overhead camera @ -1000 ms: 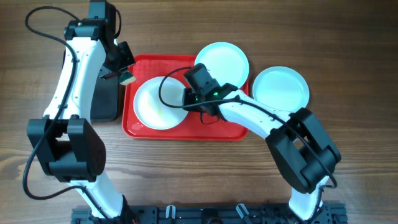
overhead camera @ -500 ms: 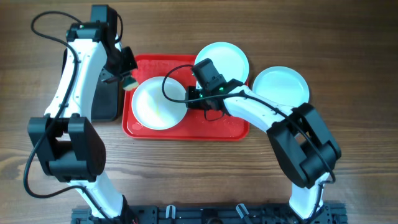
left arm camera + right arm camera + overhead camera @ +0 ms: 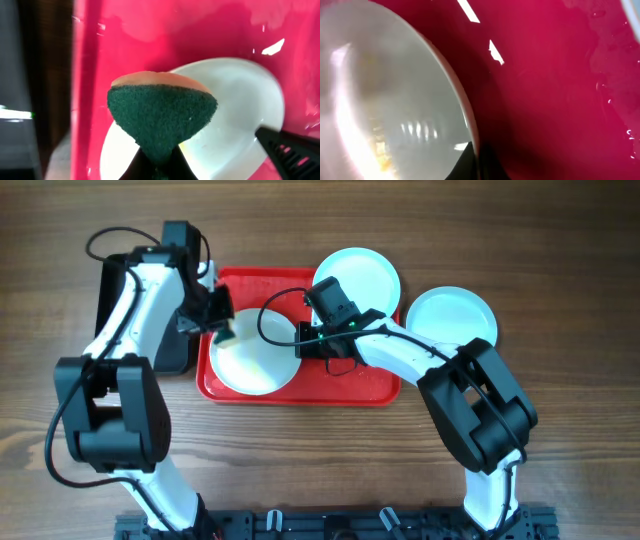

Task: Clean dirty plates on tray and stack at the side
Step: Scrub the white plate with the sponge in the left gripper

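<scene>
One plate [image 3: 255, 355] lies on the left half of the red tray [image 3: 350, 385], its right rim raised. My right gripper [image 3: 303, 345] is shut on that rim; the right wrist view shows the jaws [image 3: 477, 165] pinching the plate [image 3: 385, 100], which has yellowish residue near its middle. My left gripper [image 3: 220, 328] is shut on a green-and-tan sponge [image 3: 162, 115] held over the plate's upper left part [image 3: 240, 115]. A second plate [image 3: 357, 280] overlaps the tray's far right corner. A third plate [image 3: 450, 320] sits on the table right of the tray.
A black bin [image 3: 170, 345] stands left of the tray, mostly hidden by my left arm. The wooden table [image 3: 560, 410] surrounds the tray. The tray floor [image 3: 560, 90] looks wet.
My left gripper has carried the sponge right and back, from the tray's left rim to over the plate. The right gripper keeps its hold on the plate's rim.
</scene>
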Controlling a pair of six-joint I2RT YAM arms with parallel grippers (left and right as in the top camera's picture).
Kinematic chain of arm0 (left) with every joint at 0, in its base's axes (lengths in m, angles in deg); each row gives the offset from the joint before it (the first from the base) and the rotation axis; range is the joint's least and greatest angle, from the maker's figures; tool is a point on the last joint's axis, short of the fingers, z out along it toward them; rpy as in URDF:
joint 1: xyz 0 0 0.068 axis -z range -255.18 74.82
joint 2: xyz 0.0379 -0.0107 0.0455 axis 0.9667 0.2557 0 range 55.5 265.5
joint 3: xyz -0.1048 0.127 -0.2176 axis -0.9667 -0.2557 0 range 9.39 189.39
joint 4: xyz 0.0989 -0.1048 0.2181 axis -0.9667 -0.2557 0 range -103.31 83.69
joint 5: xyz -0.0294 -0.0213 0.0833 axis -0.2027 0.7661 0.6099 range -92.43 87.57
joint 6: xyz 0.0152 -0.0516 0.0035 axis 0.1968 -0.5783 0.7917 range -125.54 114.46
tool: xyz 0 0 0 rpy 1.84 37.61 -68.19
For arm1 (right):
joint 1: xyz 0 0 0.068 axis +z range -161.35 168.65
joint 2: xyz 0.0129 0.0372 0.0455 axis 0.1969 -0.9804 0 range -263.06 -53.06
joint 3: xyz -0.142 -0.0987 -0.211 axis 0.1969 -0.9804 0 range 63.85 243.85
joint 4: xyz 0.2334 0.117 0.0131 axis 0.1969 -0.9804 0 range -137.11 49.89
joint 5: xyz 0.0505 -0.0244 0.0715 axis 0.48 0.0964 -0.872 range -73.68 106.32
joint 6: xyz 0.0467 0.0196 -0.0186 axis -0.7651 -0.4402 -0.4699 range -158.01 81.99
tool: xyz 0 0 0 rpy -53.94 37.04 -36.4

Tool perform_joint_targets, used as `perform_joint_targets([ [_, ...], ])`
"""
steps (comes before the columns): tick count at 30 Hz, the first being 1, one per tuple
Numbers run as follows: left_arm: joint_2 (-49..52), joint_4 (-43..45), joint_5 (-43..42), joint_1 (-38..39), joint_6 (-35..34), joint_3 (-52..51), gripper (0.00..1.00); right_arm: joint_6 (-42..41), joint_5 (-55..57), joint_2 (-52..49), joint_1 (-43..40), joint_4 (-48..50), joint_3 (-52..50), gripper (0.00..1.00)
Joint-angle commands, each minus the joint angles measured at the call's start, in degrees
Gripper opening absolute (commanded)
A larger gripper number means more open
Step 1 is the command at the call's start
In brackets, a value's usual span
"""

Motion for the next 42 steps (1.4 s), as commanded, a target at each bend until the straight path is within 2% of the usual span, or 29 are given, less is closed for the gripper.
perform_joint_targets([
  [1,-0.72,4.07,-0.52,2.89,3.91,-6.27,0.04,0.52,-1.75,-1.11,0.11,0.35,1.16,0.04],
  [7,-0.72,16.70,8.50,5.86,-7.52,-19.34,0.04,0.59,-2.25,-1.11,0.11,0.31,1.16,0.04],
  [10,-0.72,19.85,11.06,7.39,-10.67,-23.15,0.04,0.61,-2.60,-1.11,0.11,0.31,1.16,0.04],
  [13,-0.72,19.50,9.97,9.01,-10.80,-24.20,0.04,0.61,-2.62,-1.11,0.11,0.31,1.16,0.04],
  [15,-0.76,18.47,5.25,10.05,-9.68,-24.20,0.04,0.59,-2.60,-1.11,0.11,0.33,1.16,0.04],
  [19,-0.76,17.33,-14.60,10.95,2.67,-24.20,0.04,0.61,-2.58,-1.11,0.07,0.33,1.16,0.04],
  [27,-0.76,14.97,-14.08,10.64,5.05,-24.20,0.04,0.72,-2.60,-1.11,0.04,0.28,1.16,0.04],
  [30,-0.76,13.97,-10.60,10.64,5.07,-24.20,0.04,0.72,-2.60,-1.11,0.00,0.28,1.16,0.04],
  [31,-0.76,13.73,-7.17,10.64,3.78,-24.17,0.04,0.74,-2.60,-1.11,0.00,0.31,1.16,0.04],
  [33,-0.76,13.31,4.66,10.64,-4.37,-24.17,0.04,0.74,-2.60,-1.11,0.00,0.28,1.16,0.04],
  [35,-0.76,11.50,20.79,10.64,-18.34,-24.17,0.04,0.72,-2.60,-1.11,0.00,0.28,1.16,0.04],
  [37,-0.76,10.38,29.31,10.64,-25.05,-24.17,0.04,0.66,-2.60,-1.11,0.00,0.28,1.16,0.04],
  [39,-0.76,11.21,32.52,10.67,-27.19,-24.17,0.04,0.63,-2.58,-1.11,0.00,0.28,1.16,0.04],
  [42,-0.76,15.39,33.03,10.67,-27.30,-24.17,0.04,0.61,-2.58,-1.11,0.00,0.26,1.16,0.04],
])
